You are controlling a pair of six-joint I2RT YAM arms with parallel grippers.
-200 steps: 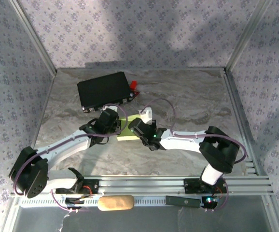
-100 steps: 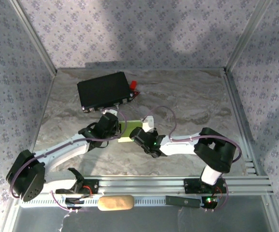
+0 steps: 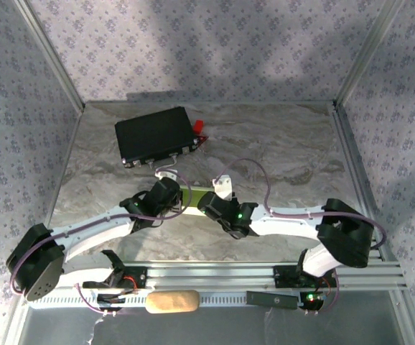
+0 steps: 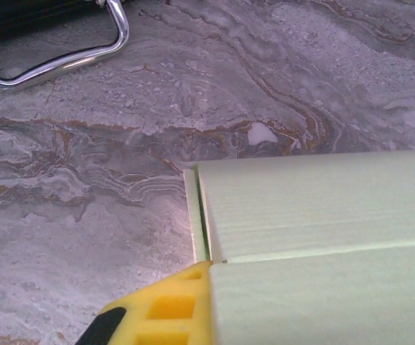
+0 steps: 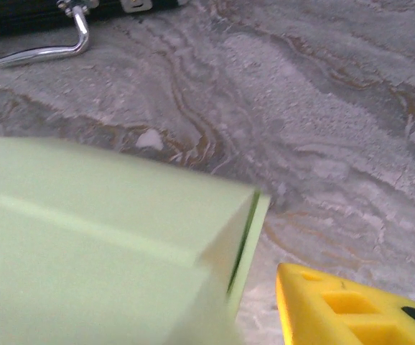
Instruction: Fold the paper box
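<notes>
The paper box point(image 3: 192, 195) is pale green and is held above the marble table point(image 3: 286, 151), between the two grippers. In the left wrist view the paper box point(image 4: 322, 237) is folded up, with a narrow flap edge at its left end. My left gripper point(image 3: 171, 192) is shut on that end, one yellow finger point(image 4: 166, 307) pressed against the card. My right gripper point(image 3: 210, 202) is open at the other end. Its yellow finger point(image 5: 344, 313) stands apart from the paper box point(image 5: 100, 237), whose end flap gapes slightly.
A black case point(image 3: 156, 135) with a metal handle point(image 4: 49, 61) lies at the back left, a small red object point(image 3: 199, 126) beside it. Patterned walls and metal posts enclose the table. A tan pad point(image 3: 171, 301) rests on the near rail.
My right gripper has opened and let go of the box's end, and its arm has shifted to the right. The left arm has drawn a little nearer, still holding the box.
</notes>
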